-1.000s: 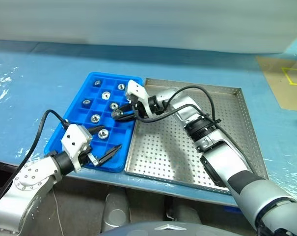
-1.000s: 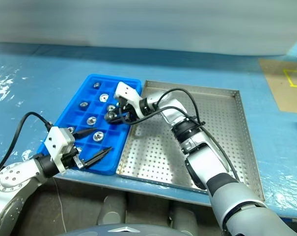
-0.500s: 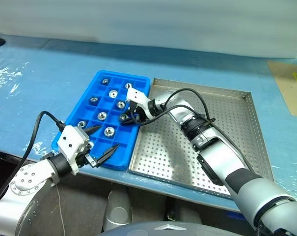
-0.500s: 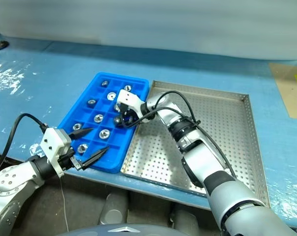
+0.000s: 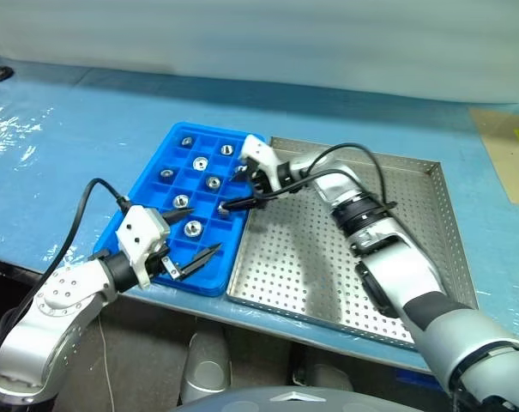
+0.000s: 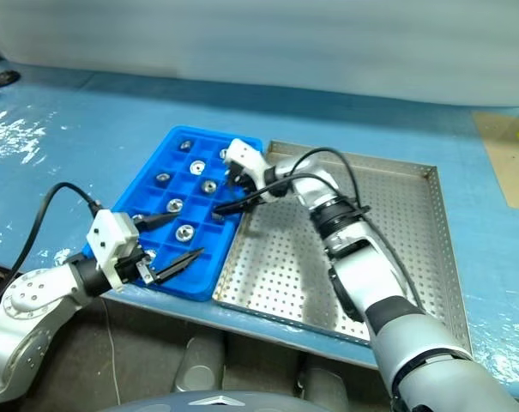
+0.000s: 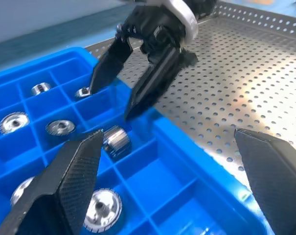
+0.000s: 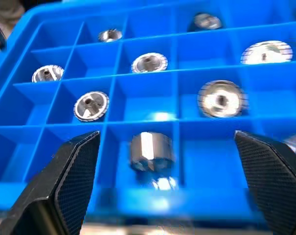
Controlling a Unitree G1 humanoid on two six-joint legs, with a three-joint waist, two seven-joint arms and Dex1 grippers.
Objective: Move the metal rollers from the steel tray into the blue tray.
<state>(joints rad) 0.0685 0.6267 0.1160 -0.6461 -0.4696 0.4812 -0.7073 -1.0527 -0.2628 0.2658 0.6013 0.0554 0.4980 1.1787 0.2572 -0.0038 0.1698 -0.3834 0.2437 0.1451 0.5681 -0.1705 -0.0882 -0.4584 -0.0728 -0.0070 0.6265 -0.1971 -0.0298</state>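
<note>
Fingers on both my right gripper (image 5: 235, 190) and left gripper (image 5: 189, 249) stand apart, holding nothing, over the blue tray (image 5: 153, 190) beside the bare steel tray (image 5: 345, 266). One of the metal rollers (image 8: 151, 149) seems tipped in its compartment; pulling away carelessly, my fingertip could knock it out.

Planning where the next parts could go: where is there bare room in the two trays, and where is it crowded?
The steel tray has a bare perforated floor from rim to rim. In the blue tray, metal rollers fill about half the compartments; the free ones lie scattered among them and along its edges. The open right gripper and left gripper hang over that tray.
</note>
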